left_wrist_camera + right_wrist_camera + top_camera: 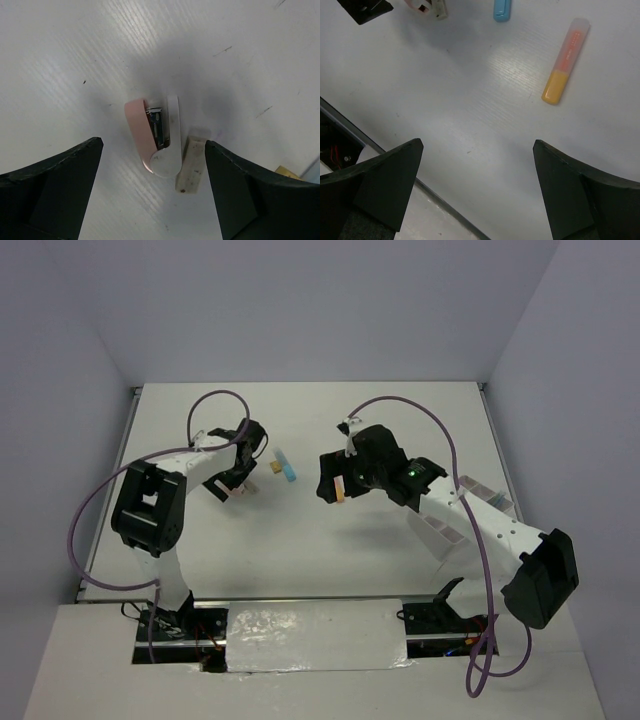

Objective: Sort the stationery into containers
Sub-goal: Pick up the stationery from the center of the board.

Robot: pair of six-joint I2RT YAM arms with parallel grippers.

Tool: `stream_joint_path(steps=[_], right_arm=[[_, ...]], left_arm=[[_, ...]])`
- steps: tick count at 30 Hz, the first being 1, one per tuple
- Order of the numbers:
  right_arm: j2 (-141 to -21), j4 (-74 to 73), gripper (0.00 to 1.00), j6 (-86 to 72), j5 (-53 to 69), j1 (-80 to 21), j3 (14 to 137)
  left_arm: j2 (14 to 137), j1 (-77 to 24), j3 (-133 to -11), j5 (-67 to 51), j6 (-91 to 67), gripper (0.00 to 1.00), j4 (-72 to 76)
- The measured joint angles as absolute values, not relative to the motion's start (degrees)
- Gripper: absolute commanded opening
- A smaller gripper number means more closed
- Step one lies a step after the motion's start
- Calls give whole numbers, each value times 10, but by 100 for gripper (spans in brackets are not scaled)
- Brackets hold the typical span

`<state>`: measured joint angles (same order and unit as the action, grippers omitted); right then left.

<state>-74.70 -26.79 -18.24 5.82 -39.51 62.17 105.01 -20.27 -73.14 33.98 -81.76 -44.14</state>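
Left hand (153, 144) hangs spread wide straight over the pink stapler (155, 140), tan eraser (192, 161) just beside it, likely lining up a grab; right hand (477, 145) is spread too.

– How are the two arms built?
– The left arm (190, 458) and the right arm (480, 520) are made up of white links, which are joined by bulky black joint housings.
– Is any cabling seen?
– A purple cable (70, 535) is strung in loose loops along the left arm, and a second purple cable (390, 398) is strung along the right one.
– Are any markings found?
– A small green light (410, 476) is lit on the black housing near the right wrist.
– And the jaws?
– In both wrist views they are shown as matte black wedges, and their edges are smooth and clean.
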Motion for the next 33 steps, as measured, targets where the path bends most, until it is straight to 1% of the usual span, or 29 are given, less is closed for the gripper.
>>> stream_joint_path(steps=[4,7,10,13,14,15,22,23,24,25,29,32,33], right_arm=[[-747,-267,99,-180,62,-395,618],[-747,-268,99,-177,69,-395,616],[-747,-268,99,-172,72,-395,616],[-747,-268,99,-170,75,-395,616],[-747,-268,99,-170,76,-395,616],[-747,-268,99,-170,78,-395,616],[-747,-268,99,-170,81,-395,616],[-747,-268,99,-170,82,-395,616],[-747,-268,99,-170,83,-395,616],[-747,-268,99,-170,84,-395,616],[-747,-267,99,-170,86,-395,616],[-747,-267,99,-171,86,-395,616],[-747,-267,99,-171,86,-395,616]], left_arm=[[1061,-198,-728,336,-815,86,-416],[1061,-198,-723,336,-816,85,-405],[1061,-198,-708,336,-820,79,-395],[1061,-198,-699,340,-829,78,-395],[1061,-198,-698,340,-829,75,-394],[1061,-198,-697,340,-829,69,-392],[1051,-197,-662,347,-832,68,-385],[1047,-197,-658,348,-832,63,-385],[1040,-197,-651,349,-831,41,-384],[1035,-197,-646,350,-832,30,-382],[1008,-197,-617,354,-815,26,-361],[979,-197,-592,358,-799,14,-348],[968,-198,-585,359,-793,14,-343]])
